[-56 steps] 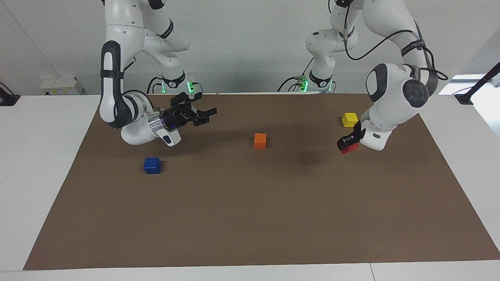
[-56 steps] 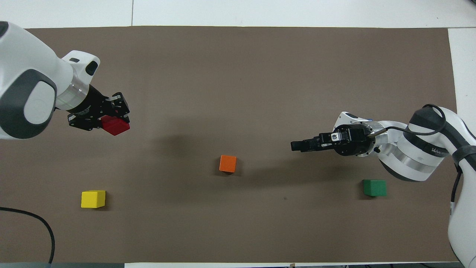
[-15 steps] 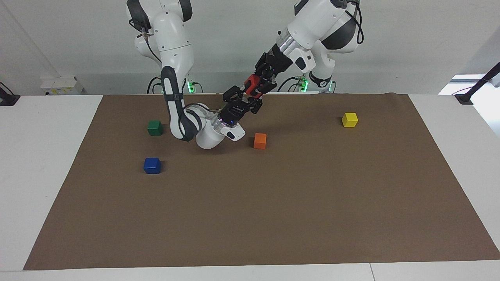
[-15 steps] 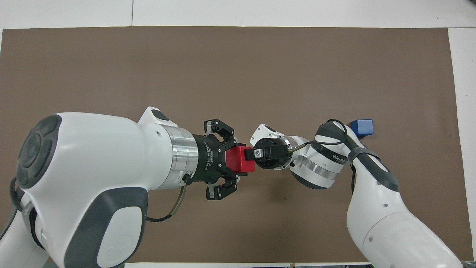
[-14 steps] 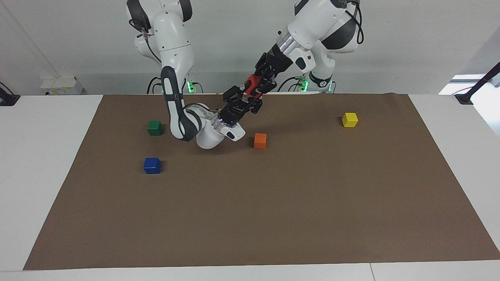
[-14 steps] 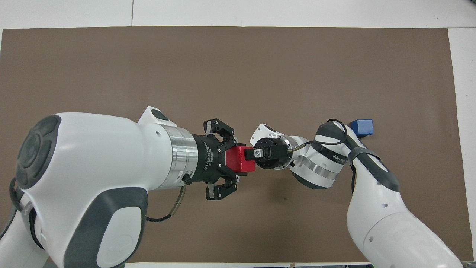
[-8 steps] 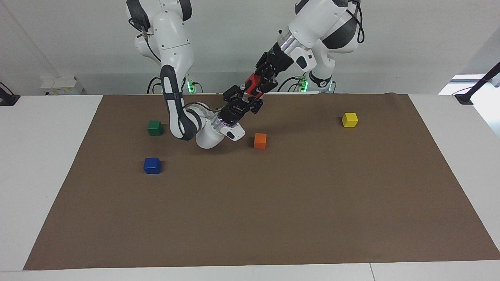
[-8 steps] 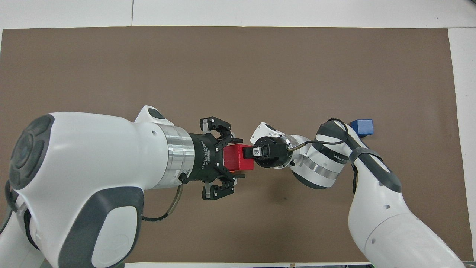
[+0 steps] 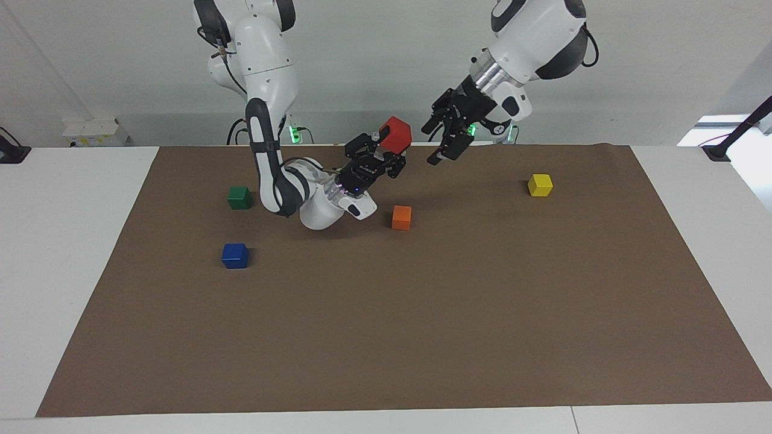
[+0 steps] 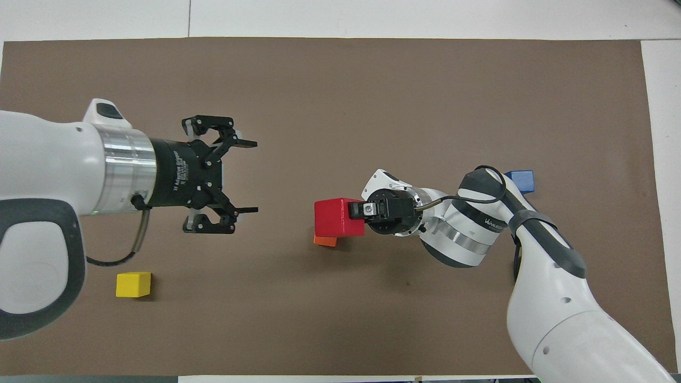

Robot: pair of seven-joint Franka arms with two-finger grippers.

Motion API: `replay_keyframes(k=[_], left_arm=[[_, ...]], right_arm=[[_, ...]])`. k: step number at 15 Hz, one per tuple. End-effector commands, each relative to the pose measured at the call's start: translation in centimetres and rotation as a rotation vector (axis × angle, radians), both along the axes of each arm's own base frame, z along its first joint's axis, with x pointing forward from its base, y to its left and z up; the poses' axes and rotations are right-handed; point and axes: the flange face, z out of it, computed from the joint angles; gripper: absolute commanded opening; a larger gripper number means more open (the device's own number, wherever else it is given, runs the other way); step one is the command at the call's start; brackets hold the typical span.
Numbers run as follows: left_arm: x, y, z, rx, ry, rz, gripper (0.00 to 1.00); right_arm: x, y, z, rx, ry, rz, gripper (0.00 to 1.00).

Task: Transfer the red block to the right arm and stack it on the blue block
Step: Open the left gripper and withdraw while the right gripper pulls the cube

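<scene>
Facing view: the right gripper (image 9: 386, 146) pinches the red block (image 9: 395, 134) in the air above the brown mat (image 9: 422, 313), up over the orange cube (image 9: 401, 217). The left gripper (image 9: 443, 138), fingers spread and holding nothing, hangs apart from it. The blue block (image 9: 234, 255) lies on the mat toward the right arm's end, with the green cube (image 9: 239, 197) nearer the robots.

Overhead view: the red block (image 10: 338, 217) covers most of the orange cube (image 10: 325, 241); the left gripper (image 10: 246, 176) stands wide open. The yellow cube (image 10: 133, 284) lies toward the left arm's end.

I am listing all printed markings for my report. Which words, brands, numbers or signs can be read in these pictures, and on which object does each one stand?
"2F Adaptive Gripper": white print on the black body of the left gripper, overhead view; the smaller line under it is too small to read.
White lettering on the black band of the right arm: too blurred to read.
The blocks: no markings visible.
</scene>
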Motion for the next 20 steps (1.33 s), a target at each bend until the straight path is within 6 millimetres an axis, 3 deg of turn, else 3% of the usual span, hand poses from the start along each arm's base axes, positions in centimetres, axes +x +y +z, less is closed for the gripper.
replay_keyframes(k=[1,5,8,11,15,16,18,20], left_arm=[[0.5,4.8,-0.9,0.054,-0.085,-0.099,1.00],[1.3,8.2,-2.4,0.339,-0.250,-0.452,1.00],[2.7,12.8,-1.8,0.405,-0.282,-0.554,1.00],[3.3,13.8,-0.4,0.550,-0.301,-0.847,1.00],[3.1,15.1,0.9,0.591,-0.283,-1.254,1.00],[3.6,14.5,0.8,0.592,-0.278,-1.306,1.00],[4.1,16.5,1.3,0.603,-0.269,-1.284,1.00],[5.7,16.5,2.7,0.582,-0.269,-1.296,1.00]], right_arm=[[0.6,-2.3,3.6,-0.117,0.012,0.017,0.00],[1.6,-7.4,7.4,-0.252,0.029,0.092,0.00],[1.9,-12.0,11.1,-0.423,0.077,0.107,0.00],[2.4,-16.8,15.3,-0.637,0.100,0.125,0.00],[1.4,-20.6,17.8,-0.943,0.054,0.144,0.00],[1.4,-21.5,18.4,-1.041,0.041,0.111,0.00],[1.2,-22.3,19.4,-1.216,0.013,0.097,0.00],[1.1,-23.5,20.3,-1.397,-0.009,0.114,0.00]])
